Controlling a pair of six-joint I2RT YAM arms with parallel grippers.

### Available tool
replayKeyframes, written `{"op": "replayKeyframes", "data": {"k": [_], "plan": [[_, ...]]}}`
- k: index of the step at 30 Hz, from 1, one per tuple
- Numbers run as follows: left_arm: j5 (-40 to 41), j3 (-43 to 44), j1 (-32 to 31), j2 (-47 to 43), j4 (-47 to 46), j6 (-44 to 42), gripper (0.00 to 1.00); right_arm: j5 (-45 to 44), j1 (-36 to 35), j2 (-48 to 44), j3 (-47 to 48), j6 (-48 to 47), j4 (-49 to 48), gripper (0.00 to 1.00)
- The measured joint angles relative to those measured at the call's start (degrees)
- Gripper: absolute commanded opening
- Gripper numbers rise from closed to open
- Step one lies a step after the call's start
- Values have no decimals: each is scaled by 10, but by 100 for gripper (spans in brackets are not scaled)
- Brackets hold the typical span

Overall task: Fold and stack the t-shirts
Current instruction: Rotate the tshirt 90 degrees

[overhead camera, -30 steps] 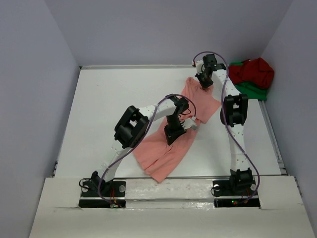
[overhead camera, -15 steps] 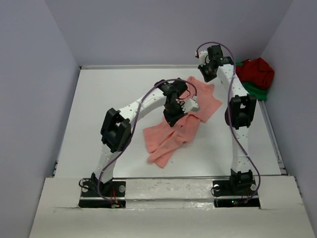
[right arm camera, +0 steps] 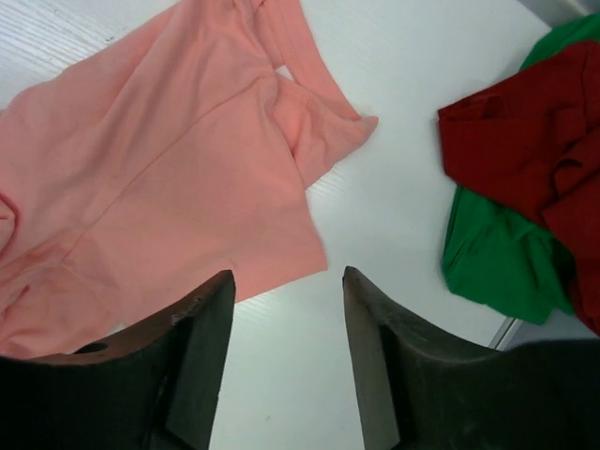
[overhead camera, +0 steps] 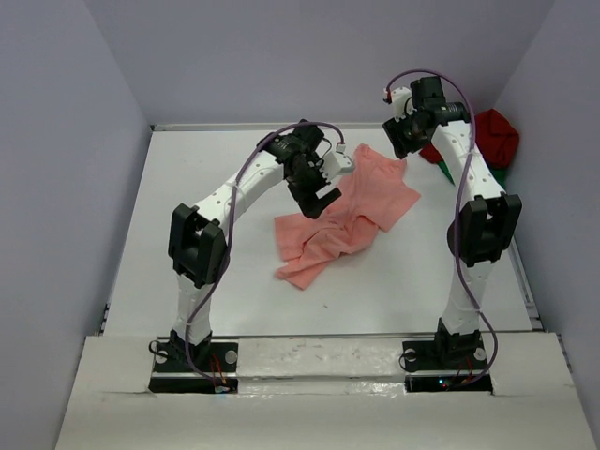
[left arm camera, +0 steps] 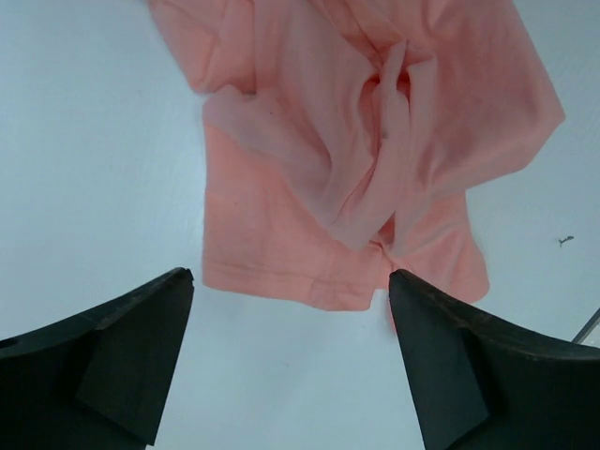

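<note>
The salmon-pink t-shirt point(overhead camera: 354, 208) lies loosely bunched on the white table, partly doubled over itself, with wrinkles down its middle point(left arm camera: 375, 131). My left gripper point(overhead camera: 319, 195) hangs above its left part, open, and the shirt's edge shows between the fingertips point(left arm camera: 291, 281). Beyond the shirt's far right corner, my right gripper point(overhead camera: 406, 142) is raised and open, holding nothing point(right arm camera: 289, 277). The pink hem point(right arm camera: 159, 178) sits just ahead of its fingers. The dark red t-shirt point(overhead camera: 494, 134) is heaped on the bright green t-shirt point(right arm camera: 497, 253) at the far right corner.
Grey walls close in the table point(overhead camera: 187, 206) on the left, back and right. The red and green heap point(right arm camera: 534, 141) lies close to the right arm's elbow and the right wall. Both arm bases stand at the near edge.
Both grippers have opened and let go of the pink shirt, then risen toward the far side. The shirt has been dragged away from the near edge and now lies bunched.
</note>
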State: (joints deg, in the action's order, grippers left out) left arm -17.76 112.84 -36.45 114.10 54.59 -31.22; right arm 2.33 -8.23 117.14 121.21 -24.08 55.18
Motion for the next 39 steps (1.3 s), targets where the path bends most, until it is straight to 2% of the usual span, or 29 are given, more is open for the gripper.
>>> {"op": "replayKeyframes", "data": {"k": [1, 4, 5, 6, 7, 10, 11, 16, 21, 28, 33, 39], "plan": [[0, -8, -1, 2, 2, -1, 99, 0, 0, 0, 0, 1, 4, 59], [-1, -54, -2, 2, -16, -2, 99, 0, 0, 1, 1, 3, 21, 47], [-1, -69, -2, 2, -22, -3, 99, 2, 0, 1, 1, 3, 25, 35], [-2, -77, -2, 2, -28, -5, 99, 3, 0, 1, 1, 5, 29, 32], [-3, -86, -2, 2, -40, -12, 99, 5, 0, 1, 1, 5, 30, 23], [-3, -88, 4, 2, -71, -23, 99, 11, 0, -5, -23, 12, 30, 8], [-3, -81, 8, 3, -77, -25, 99, 12, 0, -8, -36, 14, 32, 0], [-32, 15, 45, 44, -116, -31, 98, 15, 0, -24, -105, 19, 35, 0], [-65, 54, 75, 66, -167, -45, 99, 38, 0, -83, -193, 31, 36, 0], [-135, 154, 65, 173, -195, -70, 99, 87, 0, -200, -313, 28, 53, 0], [-162, 163, 46, 224, -195, -87, 99, 130, 0, -260, -387, 25, 64, 0], [-177, 158, 17, 235, -204, -99, 99, 146, 0, -268, -401, 24, 70, 0]]}}
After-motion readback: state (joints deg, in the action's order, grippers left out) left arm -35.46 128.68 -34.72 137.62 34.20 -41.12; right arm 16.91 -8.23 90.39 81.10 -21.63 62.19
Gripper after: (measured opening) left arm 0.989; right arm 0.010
